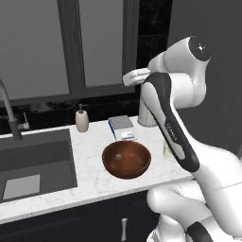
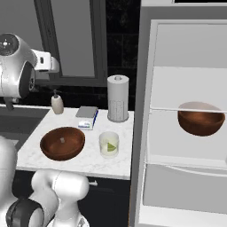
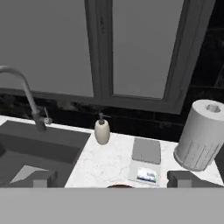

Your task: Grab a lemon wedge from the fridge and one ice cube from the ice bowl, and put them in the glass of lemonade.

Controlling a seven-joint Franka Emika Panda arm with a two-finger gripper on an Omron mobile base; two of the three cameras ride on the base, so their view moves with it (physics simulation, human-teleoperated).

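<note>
The gripper [image 3: 112,175], fingers spread wide and empty, was raised over the counter [image 2: 88,164] facing the window; the ice bowl [image 2: 62,142] lay just below and ahead of it, the glass of lemonade [image 2: 109,144] beside the bowl toward the counter's fridge-side edge, holding a lemon wedge [image 2: 111,145]

1. Lemon wedge [image 2: 111,146]: yellow-green, inside the glass of lemonade [image 2: 108,144].
2. Glass of lemonade: clear tumbler, upright on the worktop [image 2: 88,162], beside the fridge [image 2: 186,124].
3. Ice bowl [image 2: 62,143]: dark-brown, upright, left of the glass.
4. Fridge: open, white shelves visible.
</note>
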